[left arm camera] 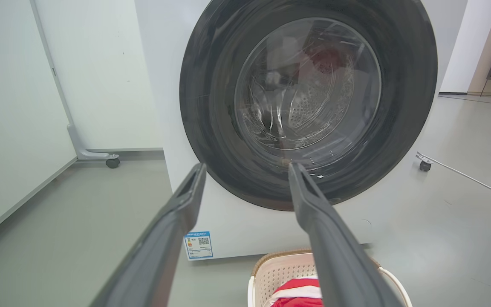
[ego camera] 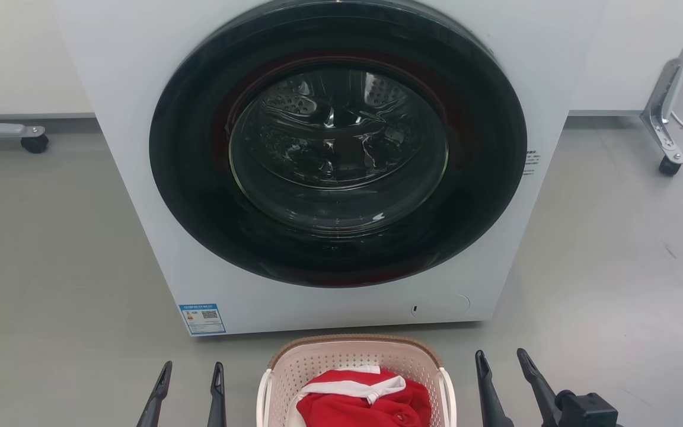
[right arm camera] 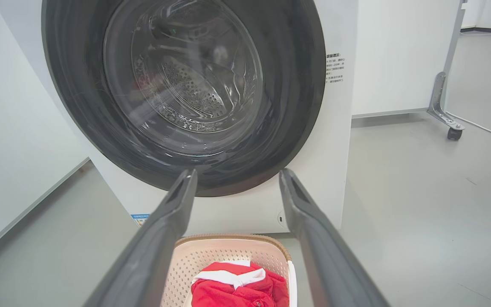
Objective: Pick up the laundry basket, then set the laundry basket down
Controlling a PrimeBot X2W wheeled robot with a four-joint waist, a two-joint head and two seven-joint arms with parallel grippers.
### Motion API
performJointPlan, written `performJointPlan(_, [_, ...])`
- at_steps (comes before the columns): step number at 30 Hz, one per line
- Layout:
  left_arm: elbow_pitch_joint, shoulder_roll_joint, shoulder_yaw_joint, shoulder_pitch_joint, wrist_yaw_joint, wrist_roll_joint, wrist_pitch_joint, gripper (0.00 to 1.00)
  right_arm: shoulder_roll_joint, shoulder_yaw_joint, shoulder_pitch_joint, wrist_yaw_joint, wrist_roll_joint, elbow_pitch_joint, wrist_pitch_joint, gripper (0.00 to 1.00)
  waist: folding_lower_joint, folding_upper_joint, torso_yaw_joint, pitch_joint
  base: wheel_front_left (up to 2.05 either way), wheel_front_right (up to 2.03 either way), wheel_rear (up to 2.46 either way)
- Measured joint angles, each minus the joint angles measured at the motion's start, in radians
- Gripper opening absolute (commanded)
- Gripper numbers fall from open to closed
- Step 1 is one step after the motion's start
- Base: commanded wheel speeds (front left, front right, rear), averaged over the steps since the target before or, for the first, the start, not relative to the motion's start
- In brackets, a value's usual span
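Laundry basket (ego camera: 356, 362): cream perforated walls, brown braided rim, white handles.
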Motion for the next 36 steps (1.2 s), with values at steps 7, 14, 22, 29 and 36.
performJointPlan(7, [-0.004,-0.004,0.004,0.004,-0.001,0.000,0.000,1.00,0.000,-0.010,0.003,0.000,-0.002,-0.007,0.000,1.00,0.0000,0.0000,0.001,0.002,0.00,0.00,0.00])
performJointPlan(14, [-0.005,-0.004,0.008,0.014,-0.008,0.000,0.000,1.00,0.001,-0.015,0.013,0.001,-0.009,-0.009,0.000,1.00,0.0000,0.0000,0.002,0.005,0.00,0.00,0.00])
performJointPlan(22, [-0.024,-0.005,0.012,0.017,-0.009,0.000,0.000,1.00,0.002,-0.023,0.019,0.002,-0.017,-0.021,0.000,1.00,0.0000,0.0000,0.003,0.019,0.00,0.00,0.00])
performJointPlan(29, [-0.053,-0.005,0.018,0.016,-0.010,0.002,0.000,1.00,0.002,-0.031,0.016,0.005,-0.026,-0.048,-0.003,1.00,0.0000,0.0000,0.003,0.066,0.00,0.00,0.00])
performJointPlan(36, [-0.072,-0.005,0.024,-0.025,-0.018,0.009,0.000,1.00,0.003,-0.047,-0.034,0.006,-0.035,-0.074,-0.004,1.00,0.0001,0.0000,0.002,0.140,0.00,0.00,0.00])
